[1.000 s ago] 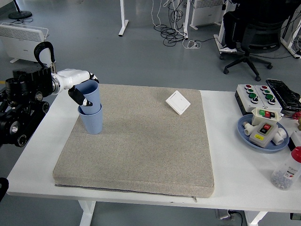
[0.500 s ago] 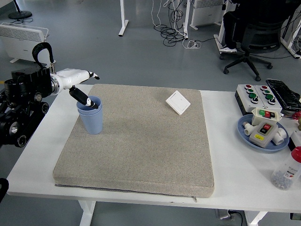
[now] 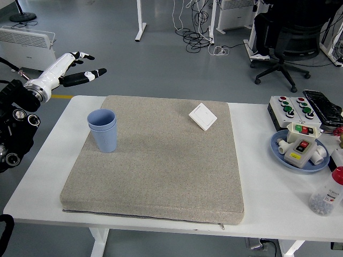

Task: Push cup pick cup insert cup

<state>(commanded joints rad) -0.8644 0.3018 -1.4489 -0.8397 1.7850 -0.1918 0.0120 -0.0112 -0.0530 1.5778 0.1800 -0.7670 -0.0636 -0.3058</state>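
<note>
Two blue cups [image 3: 103,130] stand nested, one inside the other, upright on the left part of the grey mat [image 3: 155,160]. My left hand [image 3: 75,69] is raised above and to the left of them, beyond the table's far-left corner, with its white fingers spread and holding nothing. It is well apart from the cups. My right arm does not appear in the head view.
A white switch plate [image 3: 202,116] lies at the mat's far side. At the right stand a button box [image 3: 293,109], a blue dish [image 3: 298,152] with parts, and a clear bottle [image 3: 328,194] by the table's edge.
The upper cup dropped fully into the lower one. My left hand let go of it, opened, and lifted away up and to the left.
</note>
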